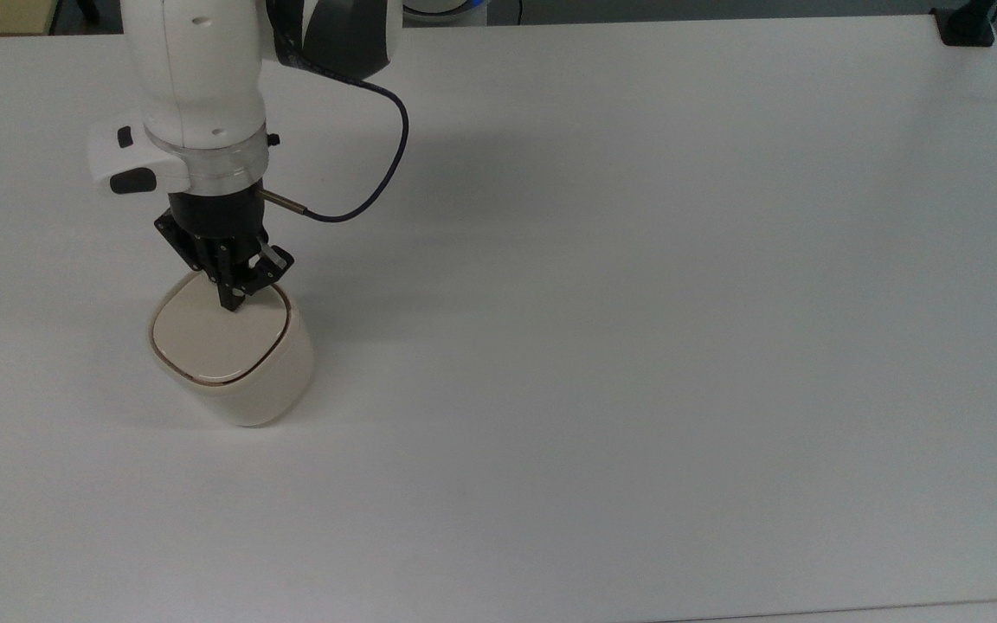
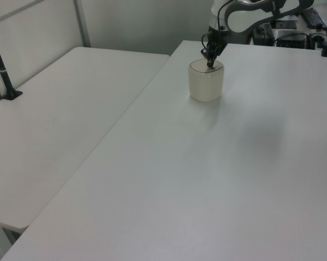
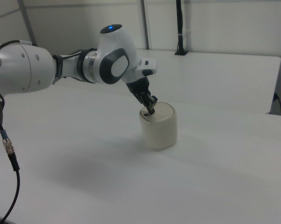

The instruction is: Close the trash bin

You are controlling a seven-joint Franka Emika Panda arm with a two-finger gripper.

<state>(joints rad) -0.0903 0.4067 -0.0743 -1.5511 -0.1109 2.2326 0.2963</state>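
Your black two-finger gripper (image 1: 234,298), fingers together, presses straight down at the twelve-o'clock edge of the flat lid (image 1: 217,337). The small cream-beige plastic trash bin (image 1: 234,359) sits directly beneath it, lid level with the rim, at the white table's (image 1: 637,346) nine-o'clock side in the top view.

Trash bin (image 1: 234,363) is standing as the sole obstacle near the top view's left edge, tool (image 1: 234,298) pressing on its lid; remaining surface (image 1: 637,303) is lying open for passage
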